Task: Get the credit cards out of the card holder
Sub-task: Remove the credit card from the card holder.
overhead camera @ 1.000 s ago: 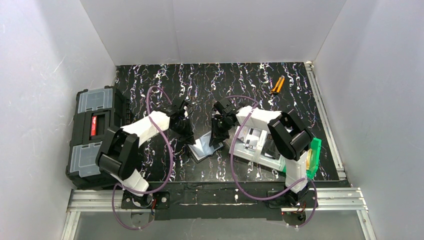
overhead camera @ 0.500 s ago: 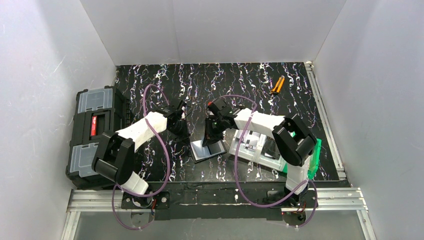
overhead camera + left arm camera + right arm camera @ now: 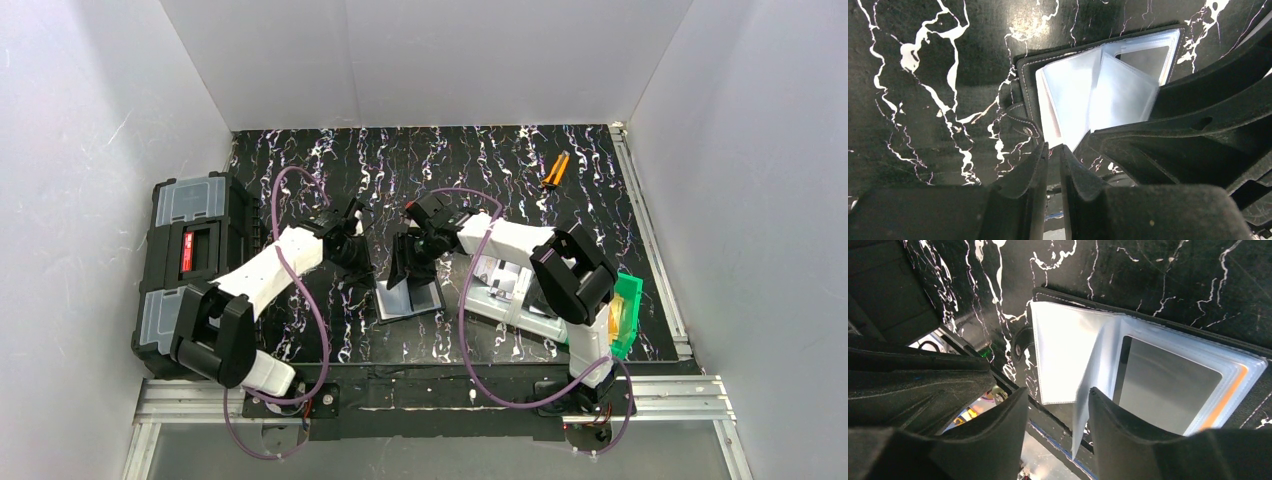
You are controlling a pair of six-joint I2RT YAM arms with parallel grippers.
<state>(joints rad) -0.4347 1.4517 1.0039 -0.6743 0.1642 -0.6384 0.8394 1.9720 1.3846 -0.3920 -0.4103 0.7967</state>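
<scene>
The black card holder (image 3: 408,299) lies open on the marbled table, its clear sleeves fanned up (image 3: 1083,95) (image 3: 1068,355). A pale silvery credit card (image 3: 1168,385) (image 3: 1145,57) sits in the holder's right-hand pocket, and the edge of an orange-tan one (image 3: 1230,395) shows behind it. My left gripper (image 3: 358,262) (image 3: 1054,147) is nearly shut, its tips empty and hovering above the holder's near edge beside the snap. Over the holder's middle, my right gripper (image 3: 405,265) (image 3: 1058,400) is open. One loose clear sleeve (image 3: 1085,410) hangs between its fingers, touching the right one.
A big black toolbox (image 3: 185,270) stands at the left edge. A grey bin (image 3: 505,290) and a green bin (image 3: 628,310) sit under the right arm. A small orange-handled tool (image 3: 553,170) lies at the back right.
My right gripper has opened and let the sleeve fall loose. Both grippers have shifted left, and the holder has turned to lie squarer to the table's edge.
</scene>
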